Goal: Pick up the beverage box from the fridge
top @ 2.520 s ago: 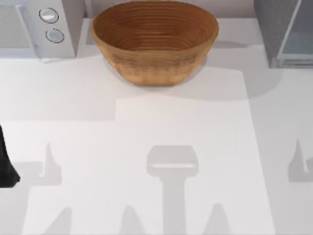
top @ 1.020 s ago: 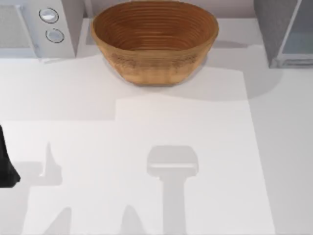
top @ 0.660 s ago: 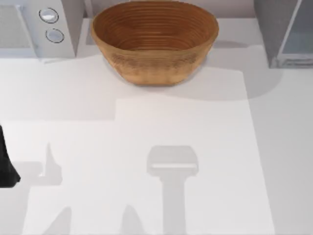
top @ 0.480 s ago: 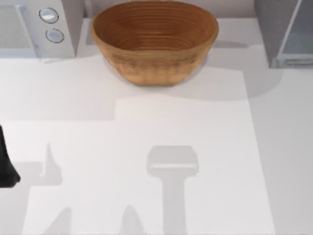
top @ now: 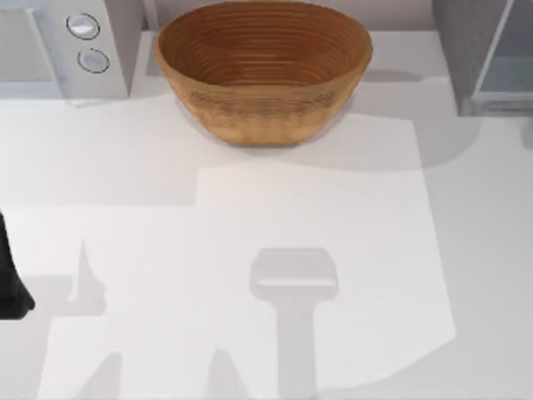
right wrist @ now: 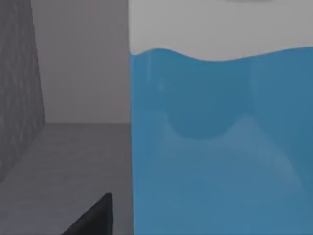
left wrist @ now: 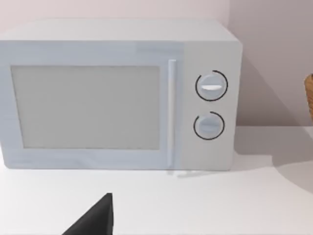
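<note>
My left arm (top: 12,279) sits parked at the table's left edge, facing the microwave (left wrist: 117,95). Bowl (top: 263,71) stands at back centre. Fridge (top: 487,54) at back right. Right wrist view: box (right wrist: 222,139) very close, inside grey walls (my right grip: cannot tell).

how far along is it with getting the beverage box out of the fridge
Done: the right arm has reached into the fridge, so its wrist view sits close to the beverage box, which stands on the grey floor inside. In hand: closing in on the box; no grasp is visible. Left: gripping and lifting it out. The left arm sits parked at the table's left edge, facing the white appliance.
</note>
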You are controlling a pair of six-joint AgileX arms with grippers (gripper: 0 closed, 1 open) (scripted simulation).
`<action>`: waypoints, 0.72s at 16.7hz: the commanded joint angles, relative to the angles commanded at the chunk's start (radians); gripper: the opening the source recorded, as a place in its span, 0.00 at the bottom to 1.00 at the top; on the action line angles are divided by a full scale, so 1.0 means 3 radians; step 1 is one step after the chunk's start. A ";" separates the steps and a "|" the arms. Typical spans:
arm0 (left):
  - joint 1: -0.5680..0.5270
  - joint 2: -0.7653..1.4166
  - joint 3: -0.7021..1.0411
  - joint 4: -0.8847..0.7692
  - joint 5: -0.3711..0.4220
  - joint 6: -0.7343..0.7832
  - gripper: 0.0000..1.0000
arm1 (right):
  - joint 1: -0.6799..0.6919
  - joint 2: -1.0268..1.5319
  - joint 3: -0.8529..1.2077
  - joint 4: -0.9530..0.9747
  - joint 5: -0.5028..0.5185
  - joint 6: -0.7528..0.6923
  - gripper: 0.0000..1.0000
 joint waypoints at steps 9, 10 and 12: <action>0.0000 0.0000 0.0000 0.0000 0.0000 0.0000 1.00 | 0.0091 0.0140 0.0289 -0.0199 0.0097 -0.0005 1.00; 0.0000 0.0000 0.0000 0.0000 0.0000 0.0000 1.00 | 0.0105 0.0203 0.0402 -0.0250 0.0109 -0.0006 1.00; 0.0000 0.0000 0.0000 0.0000 0.0000 0.0000 1.00 | 0.0137 0.0339 0.0691 -0.0377 0.0144 -0.0006 1.00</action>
